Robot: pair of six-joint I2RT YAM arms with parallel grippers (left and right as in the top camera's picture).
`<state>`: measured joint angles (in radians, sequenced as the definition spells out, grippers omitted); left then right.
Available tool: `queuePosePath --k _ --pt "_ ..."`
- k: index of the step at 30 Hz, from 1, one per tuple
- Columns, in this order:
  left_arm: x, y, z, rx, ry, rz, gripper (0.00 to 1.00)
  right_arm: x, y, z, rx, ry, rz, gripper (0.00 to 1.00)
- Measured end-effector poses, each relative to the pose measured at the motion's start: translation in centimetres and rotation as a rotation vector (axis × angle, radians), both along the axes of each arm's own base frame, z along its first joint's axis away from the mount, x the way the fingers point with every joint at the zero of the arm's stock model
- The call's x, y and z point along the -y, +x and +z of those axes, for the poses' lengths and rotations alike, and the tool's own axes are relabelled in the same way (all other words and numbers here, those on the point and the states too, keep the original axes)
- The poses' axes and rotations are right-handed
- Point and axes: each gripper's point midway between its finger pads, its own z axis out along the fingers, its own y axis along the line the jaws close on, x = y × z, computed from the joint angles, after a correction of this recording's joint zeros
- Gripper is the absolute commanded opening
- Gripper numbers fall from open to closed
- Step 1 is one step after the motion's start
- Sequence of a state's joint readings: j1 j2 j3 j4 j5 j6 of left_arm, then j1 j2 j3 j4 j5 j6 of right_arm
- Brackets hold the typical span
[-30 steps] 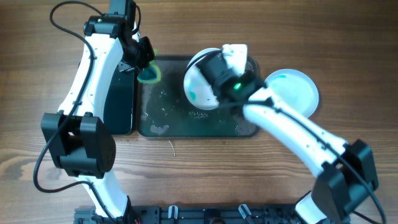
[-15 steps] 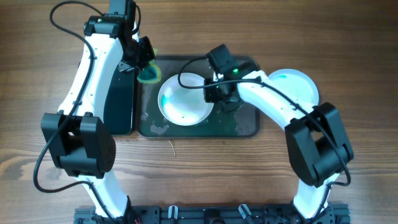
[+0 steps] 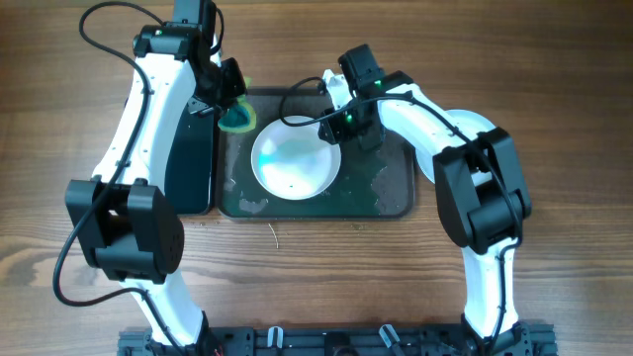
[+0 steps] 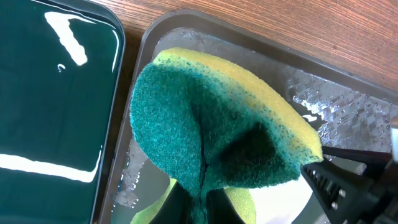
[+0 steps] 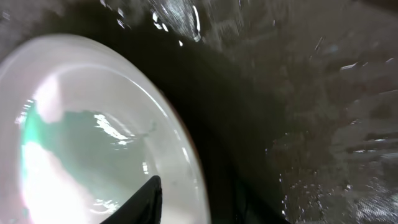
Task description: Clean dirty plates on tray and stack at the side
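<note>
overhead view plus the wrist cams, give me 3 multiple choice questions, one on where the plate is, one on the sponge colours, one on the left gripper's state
1. Where does the white plate lie?
A) in a sink
B) on the dark grey tray
C) on a shelf

2. What colours is the sponge?
A) green and yellow
B) pink and white
C) all blue

3. What state is the left gripper in?
A) open and empty
B) shut on a cup
C) shut on the sponge

Answers:
1 B, the overhead view shows the plate inside the tray's rim.
2 A, the left wrist view shows a green scouring face over yellow foam.
3 C, the sponge is folded and pinched in it.
</note>
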<state>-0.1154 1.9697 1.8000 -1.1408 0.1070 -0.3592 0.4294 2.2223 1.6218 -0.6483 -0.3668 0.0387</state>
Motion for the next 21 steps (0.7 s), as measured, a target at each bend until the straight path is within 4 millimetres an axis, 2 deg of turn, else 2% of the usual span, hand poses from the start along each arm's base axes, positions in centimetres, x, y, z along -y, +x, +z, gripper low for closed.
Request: queuePosePath --k 2,7,11,15,18,21 --pt "0.0 0.0 0.0 0.0 0.0 0.0 0.04 0.0 0.1 -0.1 -0.004 0.002 -0.01 0.04" --pt "0.0 0.0 0.0 0.0 0.0 0.0 0.04 0.4 -0.8 -0.4 -0.08 -0.012 -0.09 0.04" --pt "0.0 0.0 0.0 0.0 0.0 0.0 0.04 2.4 -2.6 -1.0 -0.267 -0.101 -0.379 0.04" --pt "0.1 0.0 0.0 -0.001 0.0 -0.003 0.04 2.9 -3.2 -1.0 -0.344 -0.124 -0.548 0.04" --pt "0.9 -0.4 -0.6 -0.011 0.002 -0.022 0.04 2.9 -3.4 -1.0 -0.354 -0.135 -0.588 0.04" --pt "2.7 -0.6 -2.2 -0.01 -0.002 -0.049 0.04 2.8 -3.3 -1.0 -0.338 -0.146 -0.601 0.04"
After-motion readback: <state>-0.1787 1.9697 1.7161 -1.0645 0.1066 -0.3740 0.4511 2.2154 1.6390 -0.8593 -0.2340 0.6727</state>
